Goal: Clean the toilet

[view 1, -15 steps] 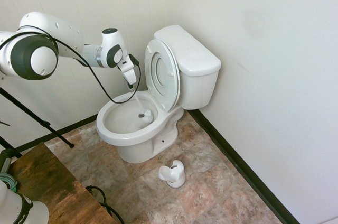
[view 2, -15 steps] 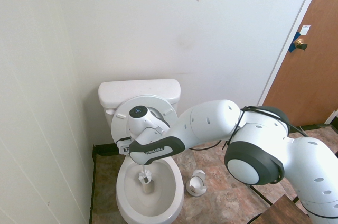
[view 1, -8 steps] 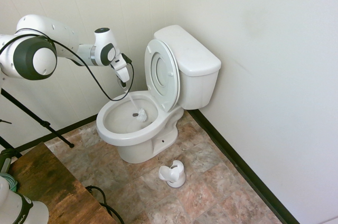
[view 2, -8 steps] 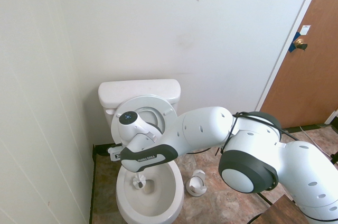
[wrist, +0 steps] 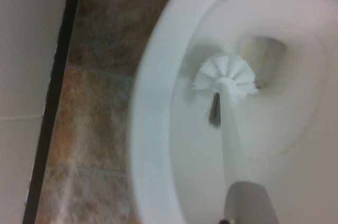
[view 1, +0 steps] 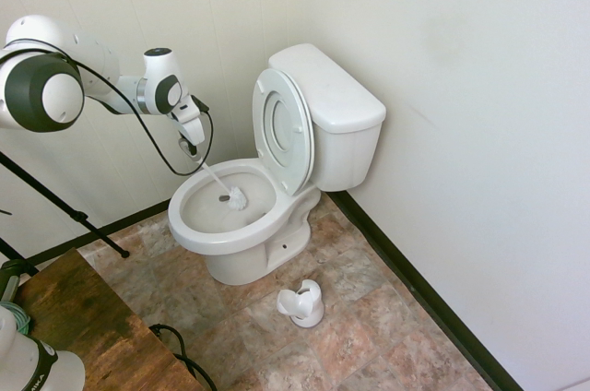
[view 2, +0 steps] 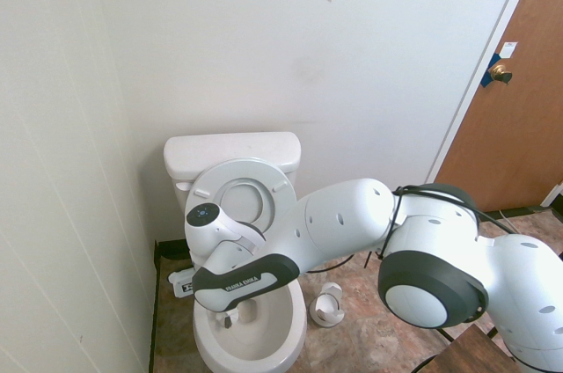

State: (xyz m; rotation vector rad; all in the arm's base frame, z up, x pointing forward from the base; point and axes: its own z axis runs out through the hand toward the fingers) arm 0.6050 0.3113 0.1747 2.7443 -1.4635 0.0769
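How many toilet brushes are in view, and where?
1. The toilet brush is held by the tool, its head inside the toilet bowl. The brush holder on the floor stands empty.

Legible text: two markings. A dark band on the arm's forearm link (view 2: pixel 249 282), above the bowl of the toilet (view 2: pixel 264 342) in the second exterior view, carries white lettering reading "FRANKA EMIKA". Part of "EMIKA" is also readable on the white robot part at the bottom left of the first exterior view

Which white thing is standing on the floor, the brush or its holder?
The brush holder stands empty on the tiles beside the toilet. The brush is inside the bowl, held by the gripper.
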